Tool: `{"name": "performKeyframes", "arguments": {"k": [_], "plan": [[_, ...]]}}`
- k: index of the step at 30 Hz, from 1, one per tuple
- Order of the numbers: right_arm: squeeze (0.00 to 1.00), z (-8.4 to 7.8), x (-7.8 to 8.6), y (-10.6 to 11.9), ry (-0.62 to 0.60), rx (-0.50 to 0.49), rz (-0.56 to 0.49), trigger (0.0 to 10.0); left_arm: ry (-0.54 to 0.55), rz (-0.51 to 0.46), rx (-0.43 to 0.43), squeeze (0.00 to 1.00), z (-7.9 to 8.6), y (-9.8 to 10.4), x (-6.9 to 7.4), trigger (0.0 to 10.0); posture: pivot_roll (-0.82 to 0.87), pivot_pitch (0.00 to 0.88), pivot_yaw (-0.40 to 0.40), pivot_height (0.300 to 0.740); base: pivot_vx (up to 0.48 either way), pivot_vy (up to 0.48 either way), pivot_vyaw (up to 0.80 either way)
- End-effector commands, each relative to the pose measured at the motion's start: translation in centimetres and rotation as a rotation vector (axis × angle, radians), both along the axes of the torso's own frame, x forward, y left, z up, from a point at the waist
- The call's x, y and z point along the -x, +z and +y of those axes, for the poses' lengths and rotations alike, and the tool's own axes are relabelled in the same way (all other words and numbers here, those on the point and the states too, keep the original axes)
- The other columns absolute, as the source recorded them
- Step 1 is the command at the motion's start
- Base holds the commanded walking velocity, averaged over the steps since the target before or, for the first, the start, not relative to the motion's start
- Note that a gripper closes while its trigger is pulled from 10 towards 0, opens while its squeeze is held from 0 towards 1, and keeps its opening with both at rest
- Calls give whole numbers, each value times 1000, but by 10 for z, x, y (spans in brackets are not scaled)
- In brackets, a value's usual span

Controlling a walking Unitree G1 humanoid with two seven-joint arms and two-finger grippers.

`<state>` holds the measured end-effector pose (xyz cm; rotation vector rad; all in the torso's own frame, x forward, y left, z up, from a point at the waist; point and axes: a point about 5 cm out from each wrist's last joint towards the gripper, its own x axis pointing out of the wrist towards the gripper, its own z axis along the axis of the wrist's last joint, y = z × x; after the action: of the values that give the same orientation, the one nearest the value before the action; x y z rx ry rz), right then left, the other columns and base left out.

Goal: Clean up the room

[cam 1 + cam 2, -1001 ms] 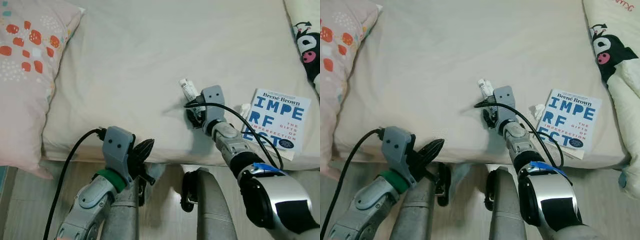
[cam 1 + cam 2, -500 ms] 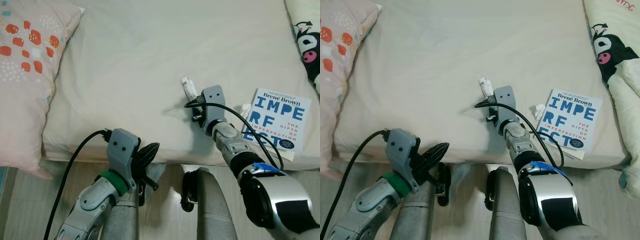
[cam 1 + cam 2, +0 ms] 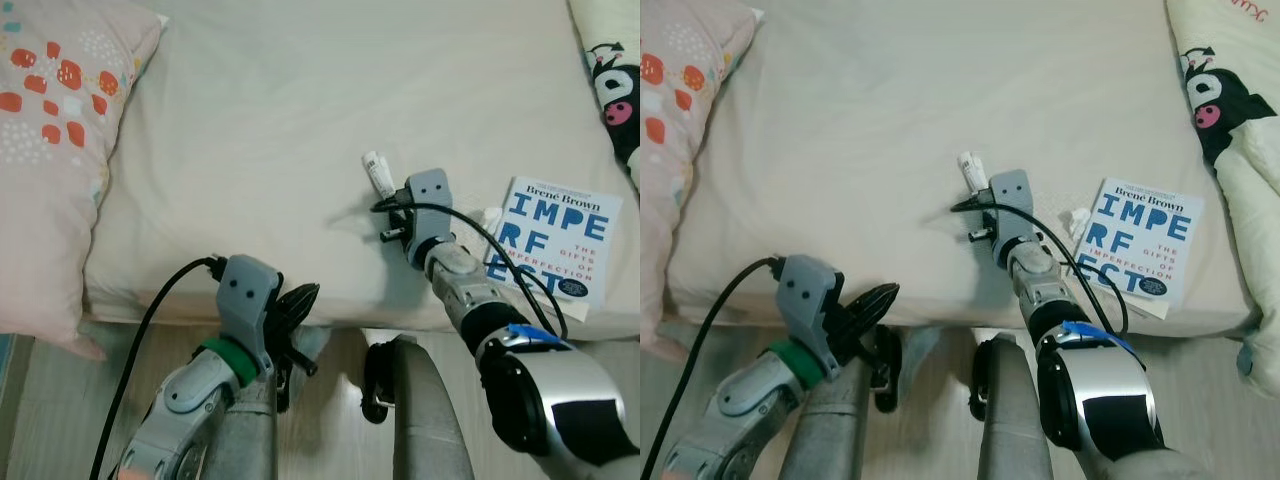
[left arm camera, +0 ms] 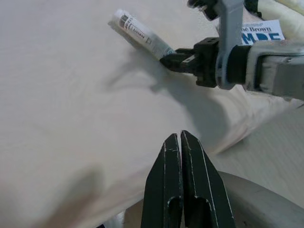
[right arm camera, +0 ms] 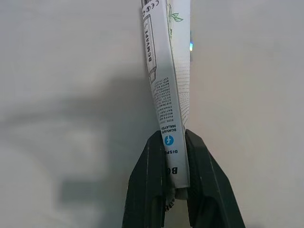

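Observation:
A white printed tube lies slanted over the cream bed sheet, and my right gripper is shut on its near end. In the right wrist view the two black fingers pinch the tube, which sticks out ahead of them. My left gripper hangs at the bed's front edge with its fingers shut on nothing; the left wrist view shows its closed tips pointing toward the tube.
A blue and white book lies right of the right gripper, with a small crumpled white scrap beside it. A pink patterned pillow is at the left. Cream bedding with a black and white character on it sits at the far right. Wooden floor lies below the bed edge.
The right wrist has turned a little with the tube held in it. The left arm has shifted only a touch right along the bed edge.

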<state>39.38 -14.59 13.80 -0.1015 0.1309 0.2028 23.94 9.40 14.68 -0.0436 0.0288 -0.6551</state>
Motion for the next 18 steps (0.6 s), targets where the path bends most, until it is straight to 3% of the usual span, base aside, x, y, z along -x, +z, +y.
{"name": "performKeyframes", "arguments": {"k": [1,4,5,9,13,18], "plan": [[0,-1,4,-9,-12,-35,20,0,20,43,-1,0,3,-14,-3,10000,223,383,15,640,0,0,0],[0,1,3,-5,-13,-66,-13,0,62,56,6,0,8,-20,-15,10000,172,336,15,640,0,0,0],[0,5,3,0,-15,-118,-71,0,136,81,12,0,15,-29,-29,10000,152,305,17,640,0,0,0],[0,7,6,1,-27,-186,-122,0,210,95,-3,0,21,-37,-37,10000,138,275,19,640,0,0,0],[0,16,17,-9,-15,-209,-184,0,430,153,-71,0,42,-57,-51,10000,87,211,38,640,0,0,0],[0,16,29,-20,-44,-244,-213,0,475,161,-49,0,47,-61,-57,10000,74,176,51,640,0,0,0]]}}
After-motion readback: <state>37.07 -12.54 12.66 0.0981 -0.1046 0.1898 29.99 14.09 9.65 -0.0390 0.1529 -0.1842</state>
